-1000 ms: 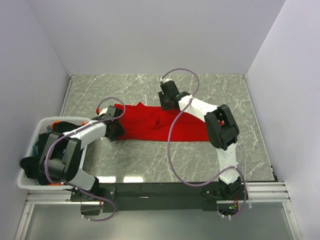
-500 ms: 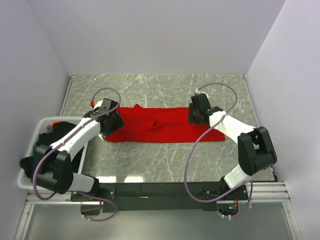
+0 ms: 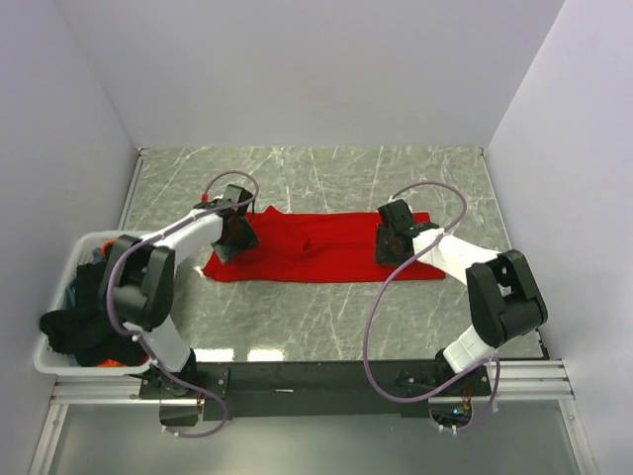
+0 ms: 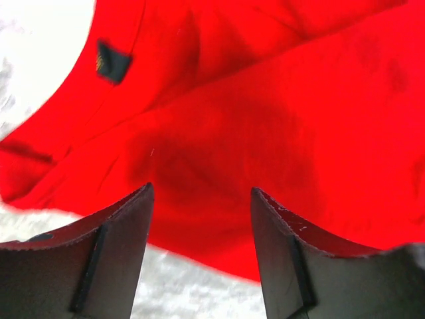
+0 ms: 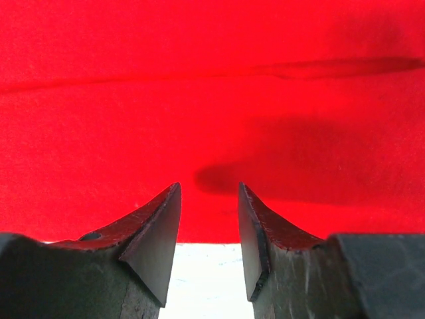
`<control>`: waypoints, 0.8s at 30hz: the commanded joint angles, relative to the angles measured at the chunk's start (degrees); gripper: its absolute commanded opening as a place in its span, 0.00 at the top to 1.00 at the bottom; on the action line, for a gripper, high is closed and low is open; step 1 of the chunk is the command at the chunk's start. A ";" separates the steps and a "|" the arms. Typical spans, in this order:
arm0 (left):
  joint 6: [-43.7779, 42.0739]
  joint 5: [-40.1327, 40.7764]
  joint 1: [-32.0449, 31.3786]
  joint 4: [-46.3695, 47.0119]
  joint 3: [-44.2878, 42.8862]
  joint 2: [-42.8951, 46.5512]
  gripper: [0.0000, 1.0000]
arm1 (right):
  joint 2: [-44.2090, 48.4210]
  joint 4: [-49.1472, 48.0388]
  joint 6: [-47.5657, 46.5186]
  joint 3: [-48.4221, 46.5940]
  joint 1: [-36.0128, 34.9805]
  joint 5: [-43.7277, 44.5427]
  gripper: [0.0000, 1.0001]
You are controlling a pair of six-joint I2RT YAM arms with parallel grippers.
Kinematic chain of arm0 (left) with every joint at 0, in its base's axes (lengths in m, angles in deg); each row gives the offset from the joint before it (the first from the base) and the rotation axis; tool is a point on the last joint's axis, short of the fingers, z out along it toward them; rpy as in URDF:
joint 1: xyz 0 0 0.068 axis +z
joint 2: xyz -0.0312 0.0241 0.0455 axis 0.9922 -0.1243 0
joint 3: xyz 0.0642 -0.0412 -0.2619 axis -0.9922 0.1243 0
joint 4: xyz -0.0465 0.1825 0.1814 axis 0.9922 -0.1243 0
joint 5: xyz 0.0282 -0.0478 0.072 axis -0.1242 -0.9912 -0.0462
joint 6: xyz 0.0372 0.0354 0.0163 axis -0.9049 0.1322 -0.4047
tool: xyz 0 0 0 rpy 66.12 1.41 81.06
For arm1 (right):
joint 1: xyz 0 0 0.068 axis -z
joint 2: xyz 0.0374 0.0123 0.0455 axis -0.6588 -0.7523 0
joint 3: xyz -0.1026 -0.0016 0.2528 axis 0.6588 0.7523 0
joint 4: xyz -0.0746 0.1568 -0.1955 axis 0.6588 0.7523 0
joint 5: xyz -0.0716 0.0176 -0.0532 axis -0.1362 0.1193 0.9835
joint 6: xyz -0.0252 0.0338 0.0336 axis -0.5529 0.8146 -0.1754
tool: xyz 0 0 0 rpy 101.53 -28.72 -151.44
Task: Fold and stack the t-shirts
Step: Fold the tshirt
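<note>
A plain red t-shirt (image 3: pixel 316 249) lies flat on the marble table as a long folded strip. In the left wrist view the red t-shirt (image 4: pixel 265 119) shows a small black neck label (image 4: pixel 111 61). My left gripper (image 3: pixel 235 230) is low over the strip's left end. Its jaws (image 4: pixel 202 193) stand open with nothing between them. Over the right end hovers my right gripper (image 3: pixel 391 237), jaws (image 5: pixel 209 187) apart and empty above the red t-shirt (image 5: pixel 212 100) near its hem. Black t-shirts (image 3: pixel 84 317) are piled in the basket.
A white slotted basket (image 3: pixel 49 364) stands at the table's left front edge, next to the left arm's base. Grey marble tabletop (image 3: pixel 316 178) shows behind and in front of the red strip. Walls close in on three sides.
The right gripper has moved from the shirt's middle to its right end. The left gripper has shifted right and back onto the left end, its jaws wider. The shirt still lies much as before.
</note>
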State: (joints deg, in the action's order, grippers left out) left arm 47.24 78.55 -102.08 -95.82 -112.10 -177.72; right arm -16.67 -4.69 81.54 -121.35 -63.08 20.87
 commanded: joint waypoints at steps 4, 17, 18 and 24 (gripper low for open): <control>-2.90 2.40 1.20 -0.55 -8.45 -9.76 0.36 | -2.29 4.60 1.06 2.06 -0.46 -2.08 0.53; -16.68 2.67 5.34 -2.40 -26.83 -26.39 0.29 | 7.02 15.31 3.78 12.00 -11.40 -13.76 0.53; -17.48 3.45 5.34 -2.22 -27.88 -26.83 0.27 | 7.46 15.94 3.87 10.35 -13.62 -15.52 0.54; -20.13 5.22 5.34 0.59 -30.27 -23.42 0.09 | 11.24 16.21 5.28 3.58 -19.97 -15.99 0.54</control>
State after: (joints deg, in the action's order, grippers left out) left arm 29.99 81.20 -97.23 -97.90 -141.19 -203.43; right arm -9.09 7.97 85.50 -113.57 -83.21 5.14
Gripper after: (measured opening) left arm 0.884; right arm 0.463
